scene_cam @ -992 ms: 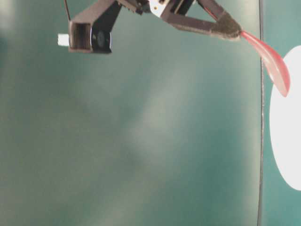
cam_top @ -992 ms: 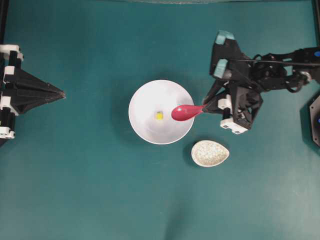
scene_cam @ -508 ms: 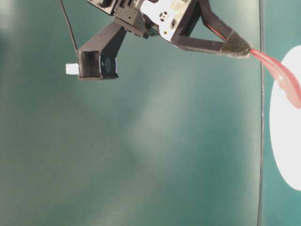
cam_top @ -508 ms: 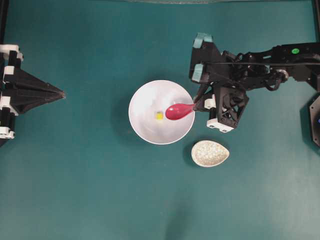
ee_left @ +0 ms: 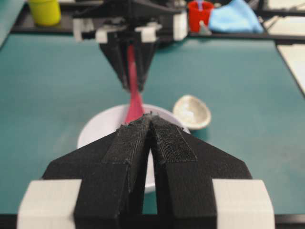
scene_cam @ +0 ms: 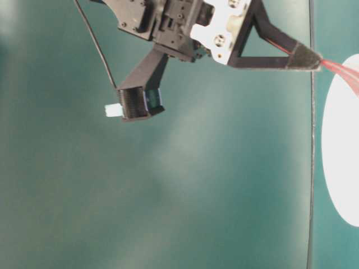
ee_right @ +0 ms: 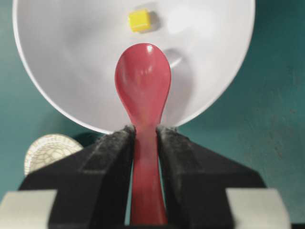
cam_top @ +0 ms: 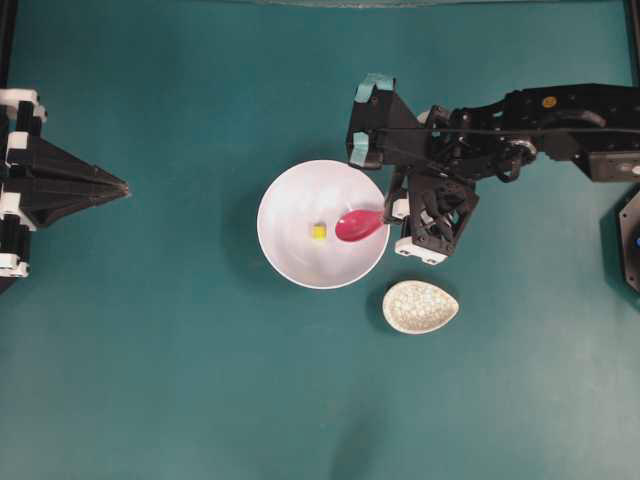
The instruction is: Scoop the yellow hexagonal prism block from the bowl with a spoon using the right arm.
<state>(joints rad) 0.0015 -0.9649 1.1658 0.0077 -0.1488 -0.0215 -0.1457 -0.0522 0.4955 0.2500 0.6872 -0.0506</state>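
The right tool clamps the spoon by its handle, scoop angled into the bowl toward the yellow hexagonal prism block; the left tool sits closed, idle.

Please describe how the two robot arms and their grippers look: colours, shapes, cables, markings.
Both arms are black. The right gripper has tapered fingers with rough black pads, white blocks, teal tape patches and a thin black cable. The left gripper forms a pointed black wedge with white blocks.
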